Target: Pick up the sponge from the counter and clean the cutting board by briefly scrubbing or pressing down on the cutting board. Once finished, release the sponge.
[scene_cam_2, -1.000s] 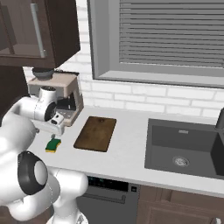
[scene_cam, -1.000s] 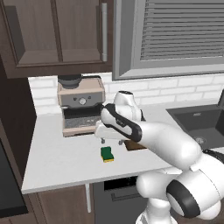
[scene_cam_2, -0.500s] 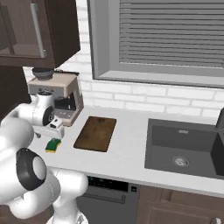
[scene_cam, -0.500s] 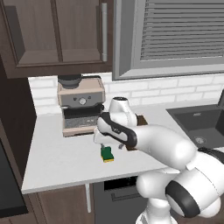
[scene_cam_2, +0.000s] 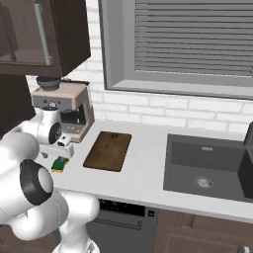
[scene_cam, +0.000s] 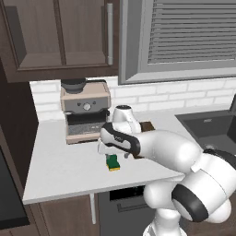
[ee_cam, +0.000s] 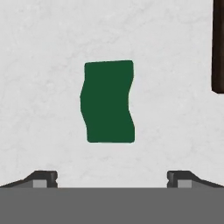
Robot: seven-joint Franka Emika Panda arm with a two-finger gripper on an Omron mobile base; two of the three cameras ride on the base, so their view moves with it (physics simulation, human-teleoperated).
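Sponge right under the gripper has a flat matt dark green top, no shine at all, with a yellow layer underneath in the left base view that looks soft and foamy. Counter around it is smooth, pale, faintly marbled stone-ish stuff, low sheen. Cutting board off to the gripper's side is dark brown wood, grain visible, matt. Coffee machine behind looks like brushed beige metal with black plastic bits. Finger tips are dull dark plastic.
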